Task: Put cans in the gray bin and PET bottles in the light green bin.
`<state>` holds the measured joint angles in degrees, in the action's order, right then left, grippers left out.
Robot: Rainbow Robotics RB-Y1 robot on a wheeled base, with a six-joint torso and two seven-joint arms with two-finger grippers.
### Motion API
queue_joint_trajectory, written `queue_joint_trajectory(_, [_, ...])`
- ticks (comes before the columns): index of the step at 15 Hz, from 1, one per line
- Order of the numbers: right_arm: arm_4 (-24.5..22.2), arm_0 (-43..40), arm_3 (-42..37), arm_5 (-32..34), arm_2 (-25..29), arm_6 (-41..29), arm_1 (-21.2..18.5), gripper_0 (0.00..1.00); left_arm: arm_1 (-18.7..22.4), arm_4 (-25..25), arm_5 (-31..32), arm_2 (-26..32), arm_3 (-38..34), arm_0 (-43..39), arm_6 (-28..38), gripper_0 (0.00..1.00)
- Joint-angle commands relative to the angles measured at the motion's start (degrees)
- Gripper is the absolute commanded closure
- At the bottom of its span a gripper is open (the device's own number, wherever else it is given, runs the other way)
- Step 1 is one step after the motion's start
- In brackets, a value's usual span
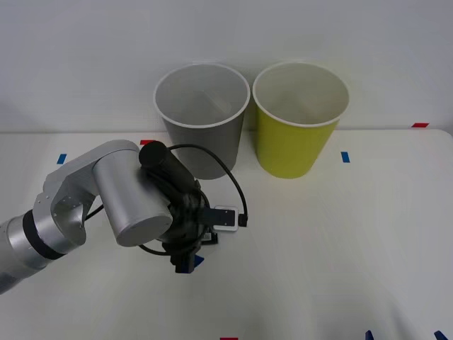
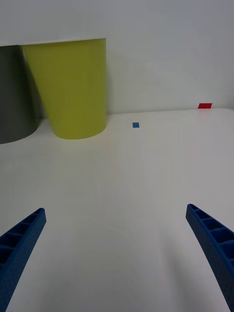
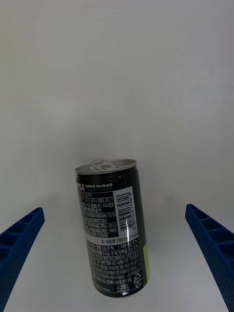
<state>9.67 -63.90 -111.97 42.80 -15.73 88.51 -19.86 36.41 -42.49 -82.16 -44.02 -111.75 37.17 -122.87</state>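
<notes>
Right end effector (image 2: pixel 117 258): parked at the near right edge of the surface, released; blue fingers (image 2: pixel 22 243) are seen spread wide apart with bare surface between them.
Left end effector (image 3: pixel 117 258): lowered over the near-left part of the surface, released; its fingers (image 3: pixel 209 243) are held wide, one on each side of the can, and neither is seen touching it.
Can (image 3: pixel 113 229): black, white printed label, yellow-green patch near the base; found lying on its side on the surface between the left fingers, pull-tab end toward the top of the left wrist view. In the front view it is hidden under the left arm (image 1: pixel 106 195).
Surface (image 1: pixel 340 241): white, marked with small blue and red tape squares.
Gray bin (image 1: pixel 202 120): upright at the far side, beyond the left arm, white rim, mouth open.
Light green bin (image 1: pixel 299 120): upright just beside the gray bin on its right; whether the two touch cannot be told.
</notes>
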Motion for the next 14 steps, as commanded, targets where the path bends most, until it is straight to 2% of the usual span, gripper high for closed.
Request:
queue_joint_trajectory(1, [0.0,0.0,0.0,0.0,0.0,0.0,0.0,0.00,-1.1,0.3,-2.2,0.0,0.2,0.2,-0.1,0.00])
queue_joint_trajectory(9, [0.0,0.0,0.0,0.0,0.0,0.0,0.0,0.00,-5.2,0.0,-2.7,0.0,7.5,1.7,-1.6,0.00])
queue_joint_trajectory(14, [0.0,0.0,0.0,0.0,0.0,0.0,0.0,0.00,-5.9,0.6,-2.7,0.0,9.9,1.7,-2.0,0.00])
